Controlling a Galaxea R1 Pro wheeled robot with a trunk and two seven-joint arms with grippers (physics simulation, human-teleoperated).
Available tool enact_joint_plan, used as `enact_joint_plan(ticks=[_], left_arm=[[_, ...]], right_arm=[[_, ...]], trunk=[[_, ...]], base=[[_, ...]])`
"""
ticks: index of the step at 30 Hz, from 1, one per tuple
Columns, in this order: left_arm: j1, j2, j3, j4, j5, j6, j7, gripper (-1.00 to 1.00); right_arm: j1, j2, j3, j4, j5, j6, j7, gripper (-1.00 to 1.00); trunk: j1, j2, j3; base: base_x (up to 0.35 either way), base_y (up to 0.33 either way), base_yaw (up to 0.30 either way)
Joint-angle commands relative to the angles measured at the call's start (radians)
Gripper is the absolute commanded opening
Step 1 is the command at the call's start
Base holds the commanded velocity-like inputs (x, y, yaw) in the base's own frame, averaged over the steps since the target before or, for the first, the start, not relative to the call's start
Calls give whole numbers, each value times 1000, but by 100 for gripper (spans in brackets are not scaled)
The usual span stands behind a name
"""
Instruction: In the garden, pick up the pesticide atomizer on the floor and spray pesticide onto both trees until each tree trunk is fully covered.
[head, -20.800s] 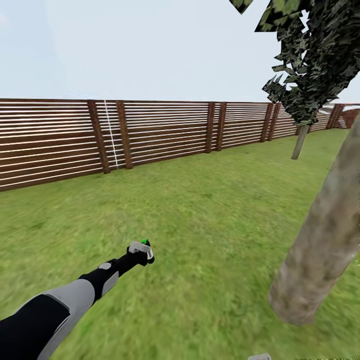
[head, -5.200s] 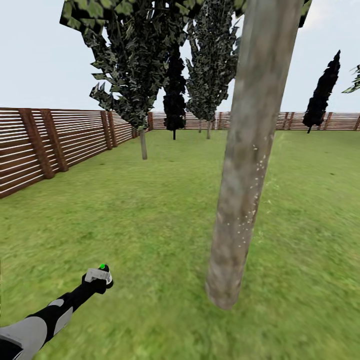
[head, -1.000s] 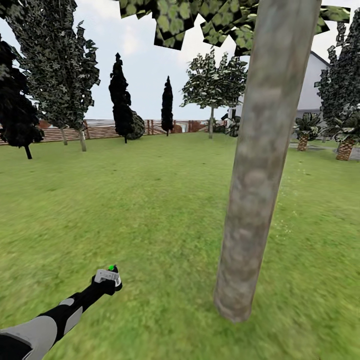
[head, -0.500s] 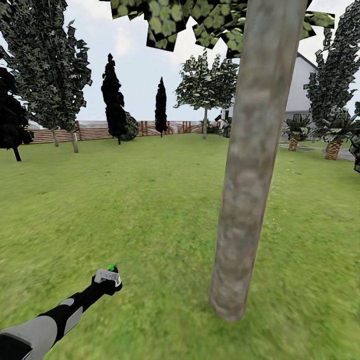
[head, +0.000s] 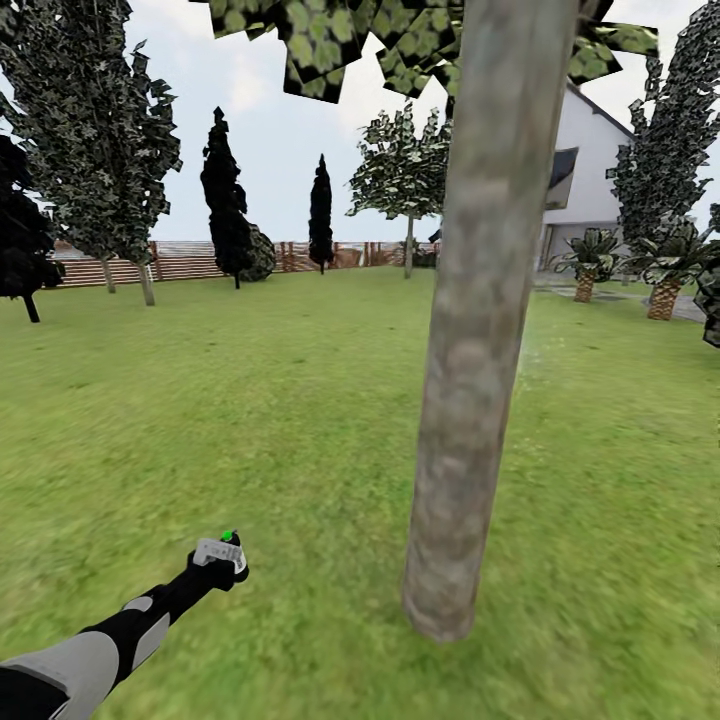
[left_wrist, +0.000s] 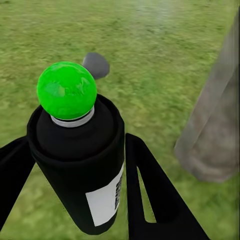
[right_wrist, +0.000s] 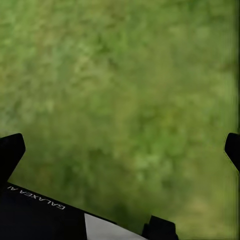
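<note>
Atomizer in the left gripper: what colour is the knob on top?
Bright green, on the black-bodied pesticide atomizer; clearest in the left wrist view.

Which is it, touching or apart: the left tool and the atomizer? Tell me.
Touching. In the left wrist view, the left tool has both black fingers pressed against the sides of the pesticide atomizer, no gap visible.

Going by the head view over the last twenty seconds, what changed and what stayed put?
The camera swung from the fence round the near tree trunk until the house came into view. The left pincer kept its hold on the pesticide atomizer throughout, arm still extended.
</note>
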Motion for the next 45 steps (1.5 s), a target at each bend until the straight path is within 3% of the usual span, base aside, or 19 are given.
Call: enact_joint_plan(ticks=[1, 10, 42, 45], left_arm=[[0, 0, 1, 0, 1, 0, 1, -100], [0, 0, 1, 0, 0, 0, 1, -100], [0, -3, 0, 0, 0, -1, 0, -100], [0, -17, 0, 0, 0, -2, -34, -100]], right_arm=[[0, 0, 0, 0, 0, 0, 0, 100], [0, 0, 0, 0, 0, 0, 0, 100], [0, 0, 0, 0, 0, 0, 0, 100], [0, 0, 0, 0, 0, 0, 0, 100]], trunk=[[0, 0, 0], [0, 0, 1], [0, 0, 22], [0, 0, 22]], base=[[0, -140, 0], [0, -133, -28], [0, -38, -226], [0, 0, -9]])
